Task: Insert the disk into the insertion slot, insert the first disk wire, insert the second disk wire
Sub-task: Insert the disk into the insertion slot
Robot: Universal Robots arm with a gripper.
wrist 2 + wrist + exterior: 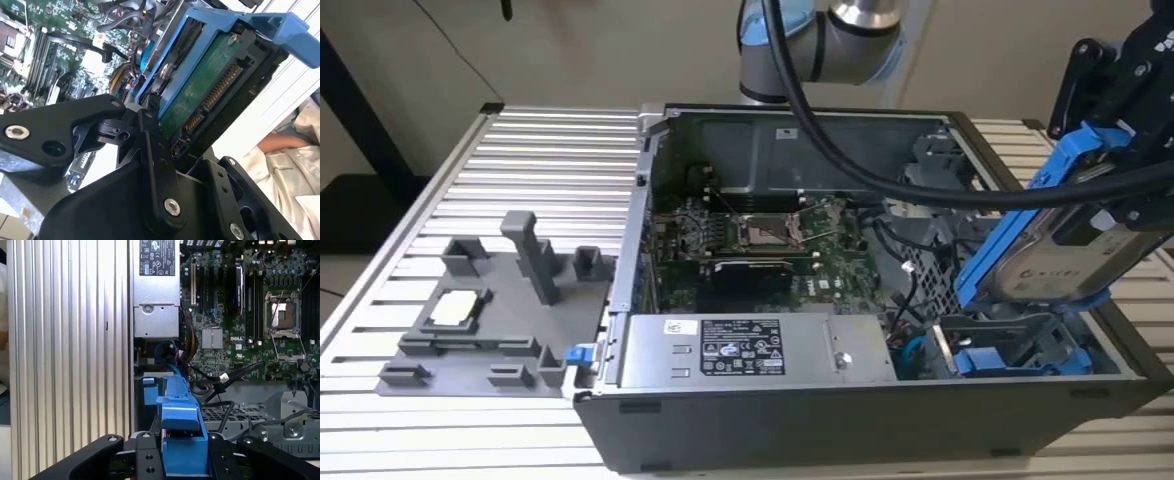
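Honestly, the disk (1058, 262) looks stiff, hefty, shock-sensitive; fingers (150, 150) pinching its blue carrier frame (987, 250) edges seems the right hold.

In the exterior view we find the case (854, 420) mid-frame on the table (547, 150), the tray (480, 335) at lower left beside it, the disk (1065, 268) at right above the insertion slot (1007, 345) in the case.
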